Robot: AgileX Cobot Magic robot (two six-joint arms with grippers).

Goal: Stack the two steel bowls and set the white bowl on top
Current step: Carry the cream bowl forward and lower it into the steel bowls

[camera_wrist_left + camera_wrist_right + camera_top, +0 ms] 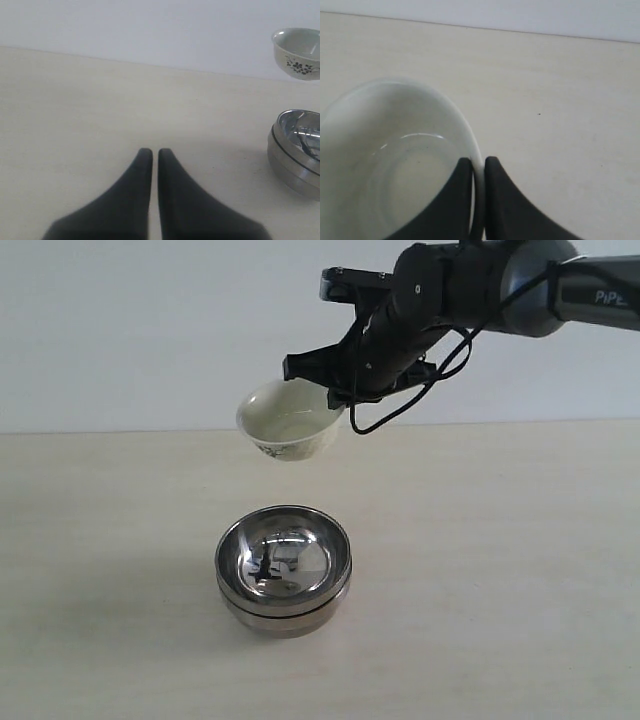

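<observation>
1. L end effector (pixel 151 152): fingers together, empty, over bench (pixel 75 100).
2. steel bowls (pixel 283 568): nested, mid-bench.
3. white bowl (pixel 290 420): in air, tilted, at 12 o'clock of the stack, apart from it.
4. R end effector (pixel 335 395): clamped on white bowl rim, bowl's 3 o'clock side.

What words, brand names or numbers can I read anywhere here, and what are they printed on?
"PiPE": pale letters on the right arm, cut off by the picture's edge in the exterior view.
Nothing else to read: the white bowl carries only a dark flower pattern, and the steel bowls show no lettering.
</observation>
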